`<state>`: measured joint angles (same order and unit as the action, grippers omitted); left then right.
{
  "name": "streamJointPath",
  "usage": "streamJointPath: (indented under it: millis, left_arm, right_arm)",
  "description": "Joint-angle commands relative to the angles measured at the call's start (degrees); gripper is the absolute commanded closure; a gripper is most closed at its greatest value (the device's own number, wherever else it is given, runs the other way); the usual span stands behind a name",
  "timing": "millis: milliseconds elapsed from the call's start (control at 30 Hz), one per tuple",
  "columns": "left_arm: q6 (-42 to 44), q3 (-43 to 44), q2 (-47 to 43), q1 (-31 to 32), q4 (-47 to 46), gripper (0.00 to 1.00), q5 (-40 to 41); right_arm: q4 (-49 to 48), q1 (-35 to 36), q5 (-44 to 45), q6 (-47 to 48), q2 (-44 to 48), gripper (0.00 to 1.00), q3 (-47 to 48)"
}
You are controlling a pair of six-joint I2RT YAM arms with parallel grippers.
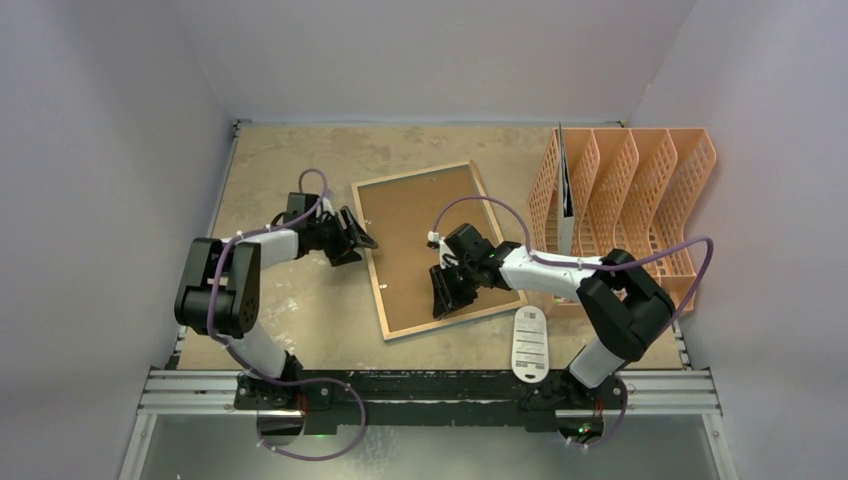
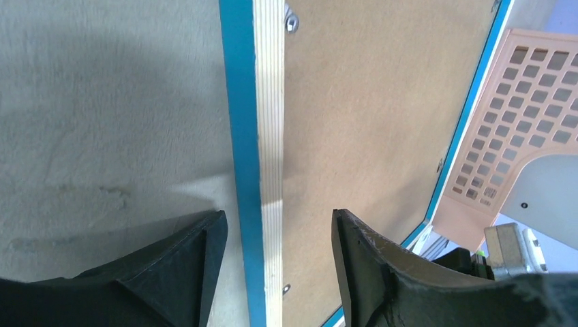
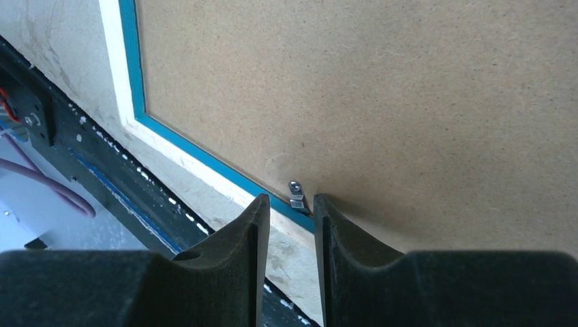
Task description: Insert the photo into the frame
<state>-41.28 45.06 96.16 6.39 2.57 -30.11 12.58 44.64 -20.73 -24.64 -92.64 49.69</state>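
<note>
One frame: large rectangular picture frame (image 1: 371,270) with a thin light-wood back and bright blue sides (image 2: 269,136), lying back-up and skewed at mid-table.
One board: plain brown backing board (image 1: 425,225) fills the frame's opening.
Photo: its printed face cannot be made out in any view. One thin sheet (image 1: 566,190) stands edge-on in the rack's leftmost slot; whether it is the photo, I cannot tell.
Tabs: two small metal turn-tabs (image 2: 292,24) show along the frame's left border; one more (image 3: 296,194) sits on the near border.
Left gripper (image 1: 352,237): released, black fingers (image 2: 177,272) wide apart either side of the frame's left border, a gap on each side.
Right gripper (image 1: 443,295): over the frame's near border (image 3: 194,160), fingers (image 3: 225,266) only narrowly parted, clamping nothing, with the tab just at their tips.
Hidden: the right arm covers part of the frame's right border.
One rack: peach lattice plastic file rack (image 1: 640,200) with four slots, near the frame's far right corner but apart from it.
One oblong: flat white oblong object (image 1: 530,343), just beside the frame's near right corner.
Room: bare tan tabletop (image 1: 280,160) lies open to the left of the frame and beyond it.
</note>
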Motion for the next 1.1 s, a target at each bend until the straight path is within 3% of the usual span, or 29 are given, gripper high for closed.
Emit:
streamJointPath:
  millis: [0,300,533,1067]
  left_arm:
    - [4.6,-4.9,-0.5,0.0,9.7,0.38,0.7]
    - [4.4,-10.1,-2.4,1.5,8.2,0.47,-8.1]
    - [-0.5,-12.5,-0.5,1.9,-0.7,0.55,-15.6]
    - [-2.9,-14.6,-2.5,1.9,-4.8,0.54,-11.7]
  right_arm:
    - [0.5,0.4,-3.4,1.2,-0.4,0.68,0.1]
    - [0.6,0.4,-8.2,1.2,-2.0,0.71,-0.2]
    - [-1.6,0.4,-13.4,-0.9,-2.7,0.71,-0.3]
    - [-8.8,0.4,-14.8,-5.4,-4.2,0.69,-0.9]
